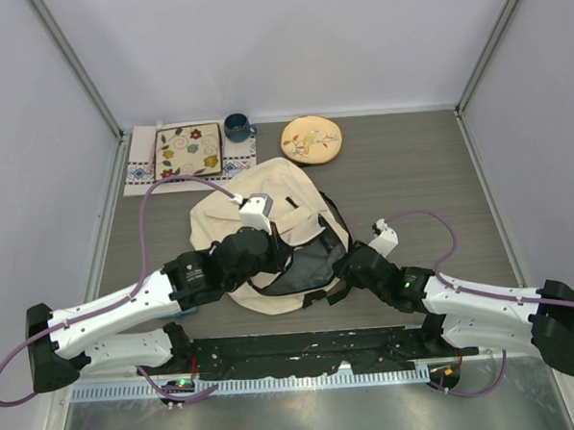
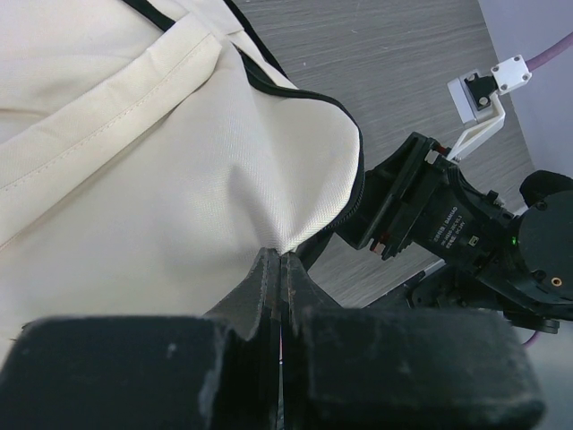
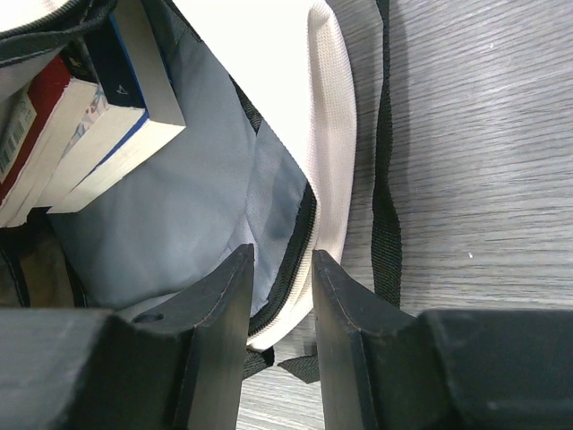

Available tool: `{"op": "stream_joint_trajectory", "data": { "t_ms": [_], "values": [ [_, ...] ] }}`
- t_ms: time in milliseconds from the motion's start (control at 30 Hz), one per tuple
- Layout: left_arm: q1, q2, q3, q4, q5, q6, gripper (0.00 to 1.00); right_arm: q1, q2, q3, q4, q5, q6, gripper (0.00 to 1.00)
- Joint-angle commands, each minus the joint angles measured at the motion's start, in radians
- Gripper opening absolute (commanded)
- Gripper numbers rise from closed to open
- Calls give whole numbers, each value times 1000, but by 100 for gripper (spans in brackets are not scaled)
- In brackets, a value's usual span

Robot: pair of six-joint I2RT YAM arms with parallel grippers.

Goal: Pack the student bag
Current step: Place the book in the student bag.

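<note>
Pinching the student bag (image 2: 134, 161) at its black zipper edge, the left gripper (image 2: 279, 262) is shut tight on the cream fabric, bottom centre of the left wrist view. The right gripper (image 3: 283, 269) has its jaws either side of the opening's rim and is still part open. Books (image 3: 89, 134) are inside, upper left of that view. The bag lies mid-frame in the top view, mouth toward the arms. Step: holding the mouth open, probably. Next move likely calls for one gripper to release and fetch an item or zip up. Grey wood-grain bench (image 1: 410, 170); mug (image 1: 236, 128), floral plate (image 1: 310, 140) and patterned mat (image 1: 188, 151) along the upper edge; white walls (image 1: 278, 42).
</note>
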Motion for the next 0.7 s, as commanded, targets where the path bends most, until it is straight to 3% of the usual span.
{"op": "stream_joint_trajectory", "data": {
  "t_ms": [0, 433, 500, 667],
  "values": [
    [-4, -10, 5, 53, 0, -3, 0, 4, 34, 6, 44, 27, 22, 38],
    [-4, -18, -3, 52, 0, -9, 0, 6, 94, -16, 122, 1, 27, 36],
    [-2, -15, 0, 52, 0, -9, 0, 4, 100, -6, 122, -1, 24, 31],
    [-4, -12, -1, 49, 0, -6, 0, 6, 51, 23, 66, 19, 2, 6]
  ]
}}
